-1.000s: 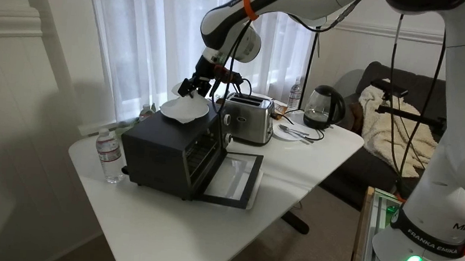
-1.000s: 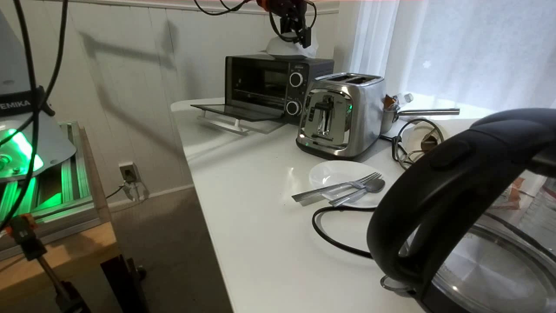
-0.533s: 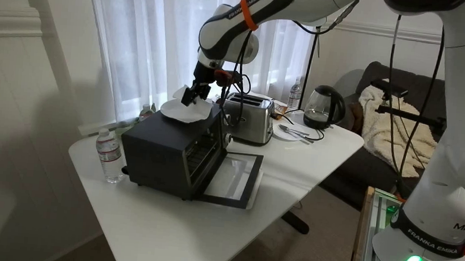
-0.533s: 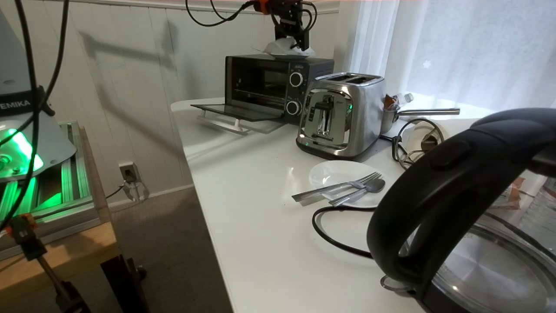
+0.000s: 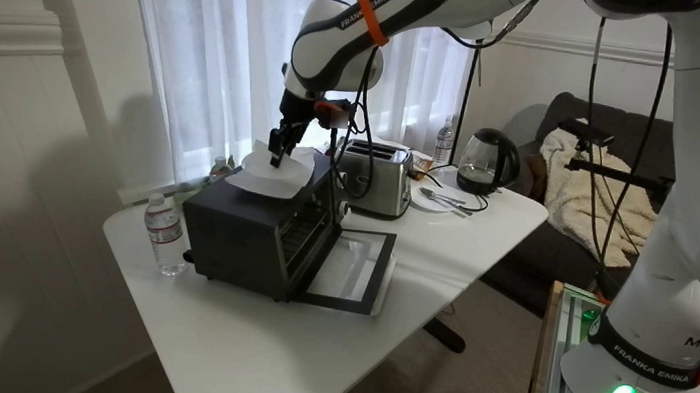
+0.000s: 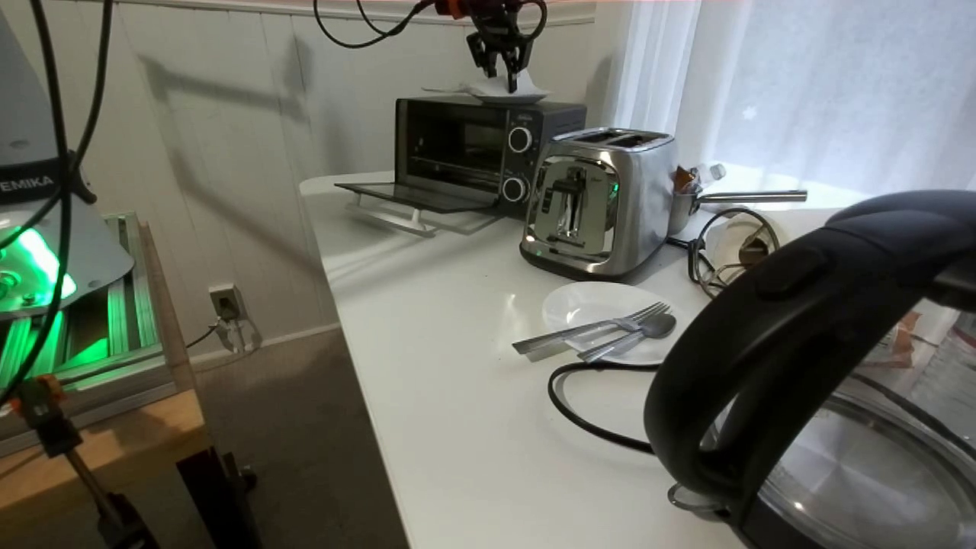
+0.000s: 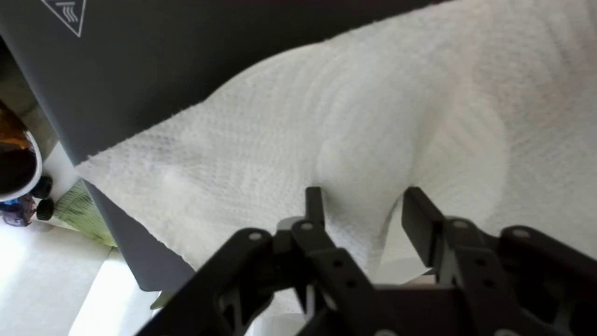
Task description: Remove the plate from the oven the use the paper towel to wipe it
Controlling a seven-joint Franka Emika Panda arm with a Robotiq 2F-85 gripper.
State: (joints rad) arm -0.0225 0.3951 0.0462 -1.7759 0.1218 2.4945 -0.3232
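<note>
The black oven [image 5: 238, 237] stands on the table with its glass door [image 5: 350, 269] folded down. On its top sits the plate [image 6: 509, 100], mostly covered; only its edge shows, in an exterior view. Draped over the plate and spilling onto the oven top is the white paper towel [image 7: 252, 130], creased in the middle. My gripper [image 7: 364, 191] points down at the towel from above, its two fingers [image 7: 422, 224] apart on either side of a raised fold. Nothing is pinched between them; whether the tips touch the towel, I cannot tell.
Close beside the oven is a silver toaster [image 6: 595, 202]. A water bottle [image 5: 164, 237] stands at the oven's far end. Beyond the toaster are a white dish [image 6: 568, 305] with fork and spoon, a kettle [image 5: 486, 161] and a black cord [image 6: 587, 427]. A pot handle [image 6: 755, 197] sticks out behind the toaster.
The gripper's fingers have opened, letting go of the paper towel. The towel now lies flatter and more spread over the plate.
</note>
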